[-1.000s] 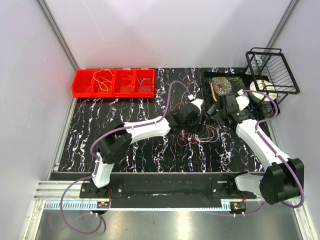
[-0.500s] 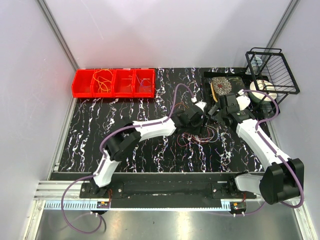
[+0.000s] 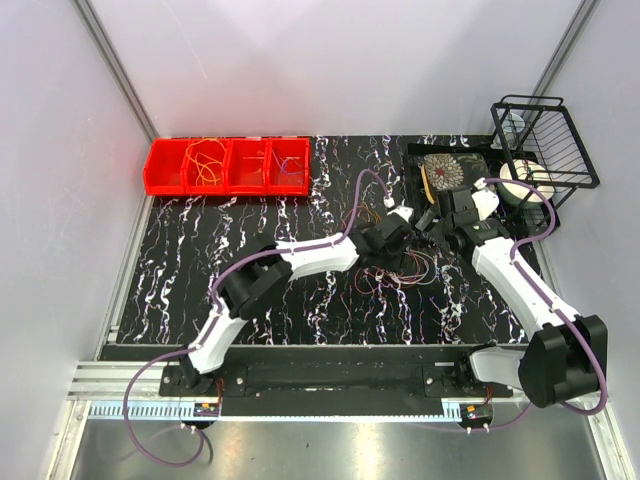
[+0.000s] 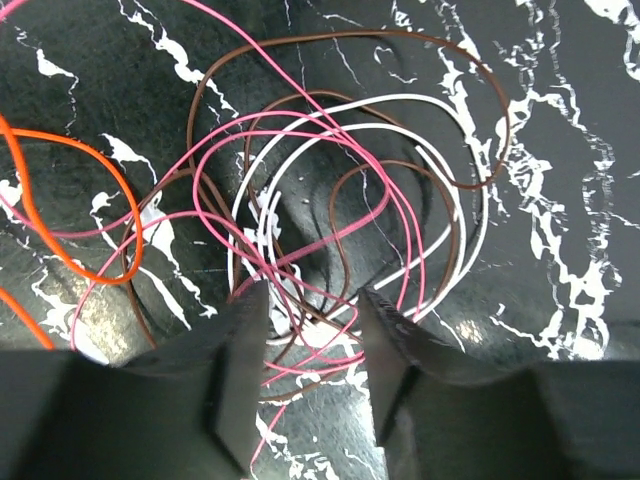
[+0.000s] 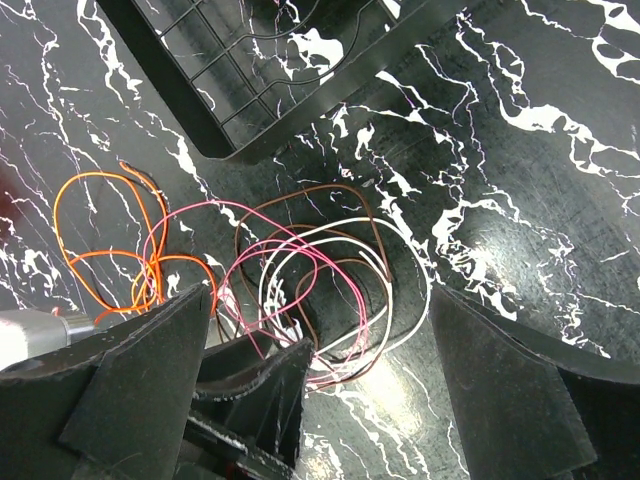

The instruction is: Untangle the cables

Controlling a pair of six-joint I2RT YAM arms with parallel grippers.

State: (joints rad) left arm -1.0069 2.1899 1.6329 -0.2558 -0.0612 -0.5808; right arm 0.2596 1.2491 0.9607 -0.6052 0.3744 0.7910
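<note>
A tangle of thin cables lies on the black marbled table between the two arms. In the left wrist view pink, brown and white loops overlap, with an orange cable at the left. My left gripper is down over the tangle, its jaws a finger's width apart with pink and brown strands lying between them, not pinched. My right gripper hangs wide open above the same loops, gripping nothing; the left gripper's fingers show between its own.
Red bins at the back left hold a yellow cable and other coloured wires. A black tray with a patterned plate sits just behind the tangle. A black wire rack stands at the back right.
My left arm has reached further right onto the tangle and its jaws have narrowed around some strands. The right arm has stayed where it was, still open.
</note>
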